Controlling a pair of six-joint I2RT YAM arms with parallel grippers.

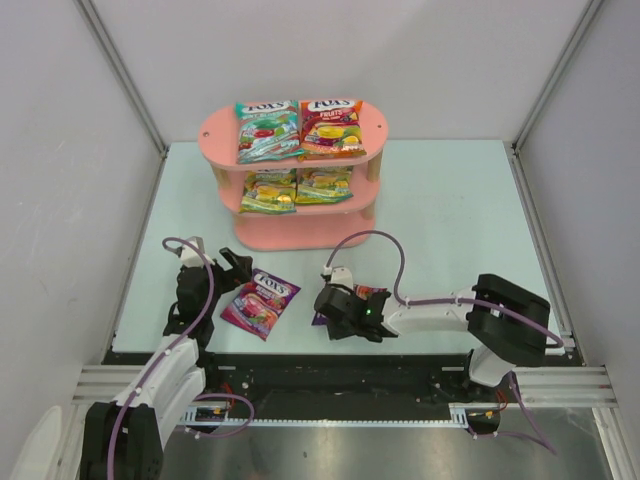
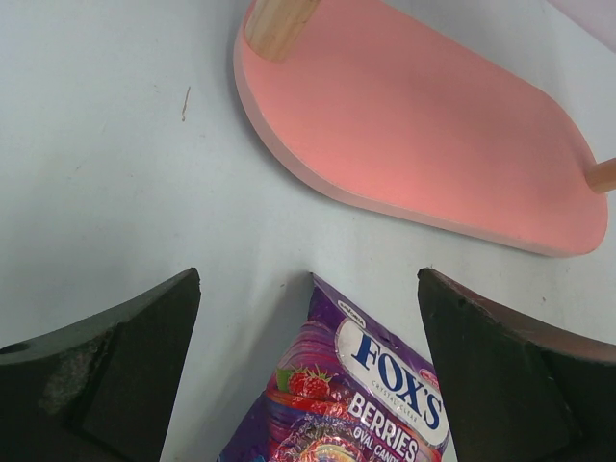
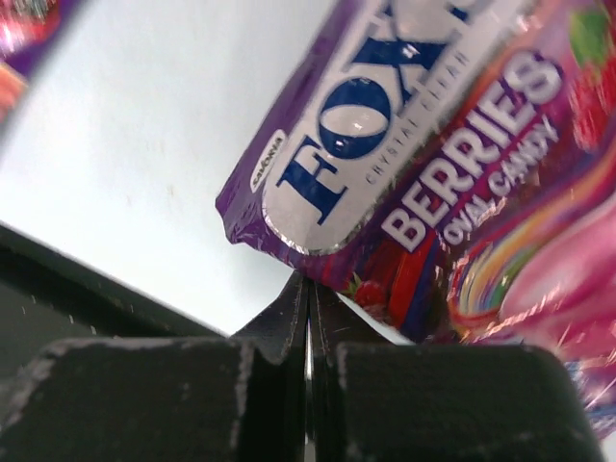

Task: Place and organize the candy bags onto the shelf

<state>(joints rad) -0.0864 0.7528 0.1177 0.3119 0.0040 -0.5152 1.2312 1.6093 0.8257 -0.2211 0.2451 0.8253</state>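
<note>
The pink shelf (image 1: 300, 228) stands at the far middle. Its top board holds a teal bag (image 1: 267, 130) and a red-orange bag (image 1: 331, 127); the middle board holds two yellow-green bags (image 1: 270, 190) (image 1: 323, 185). One purple bag (image 1: 260, 303) lies flat on the table. My left gripper (image 1: 235, 268) is open just left of it, and the bag (image 2: 366, 395) shows between its fingers (image 2: 115, 366). My right gripper (image 1: 340, 312) is shut, pinching the edge of the second purple bag (image 3: 423, 164), which is mostly hidden under it in the top view.
The shelf's bottom board (image 2: 423, 125) is bare, with a wooden post (image 2: 279, 24) at its left end. Grey walls close in the pale table (image 1: 450, 220) on three sides. A black rail (image 1: 330, 375) runs along the near edge.
</note>
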